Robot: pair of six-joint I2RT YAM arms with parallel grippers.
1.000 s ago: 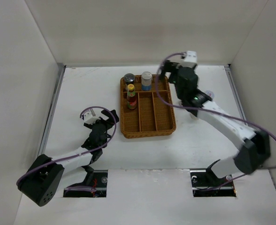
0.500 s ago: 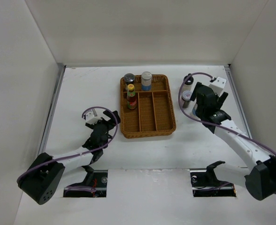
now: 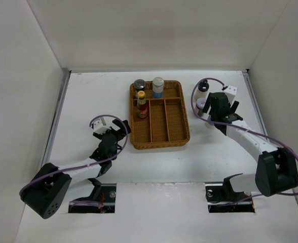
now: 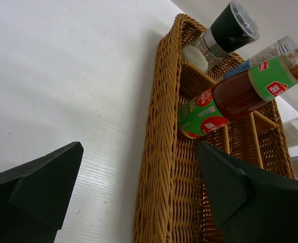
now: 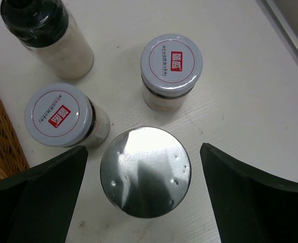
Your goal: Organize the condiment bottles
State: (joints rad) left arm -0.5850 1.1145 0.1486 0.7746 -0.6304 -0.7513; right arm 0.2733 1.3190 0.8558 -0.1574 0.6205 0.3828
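Observation:
A dark-lidded jar [image 3: 139,85], a silver-lidded jar [image 3: 158,87] and the yellow-capped red-labelled sauce bottle [image 3: 141,104] stand in the wicker tray's [image 3: 167,124] far compartments. To its right stand the black-capped cream bottle [image 3: 203,90] and a white-lidded jar [image 3: 201,105]. My right gripper [image 3: 216,109] hangs open over this group. In the right wrist view the right gripper [image 5: 143,152] straddles a silver-lidded shaker [image 5: 145,172] without touching it. Two white-lidded jars [image 5: 58,114] [image 5: 172,65] and the cream bottle [image 5: 37,25] stand beyond. My left gripper [image 3: 117,129] is open and empty beside the tray's left wall.
In the left wrist view the tray's woven left wall [image 4: 164,152] lies between my left gripper's [image 4: 139,147] fingers, with the sauce bottle [image 4: 230,96] and dark-lidded jar [image 4: 225,30] behind it. White walls enclose the table on the left, back and right.
My right arm has swung from over the tray's far right corner to the bottles at the right and come down over them. The left arm has barely moved.

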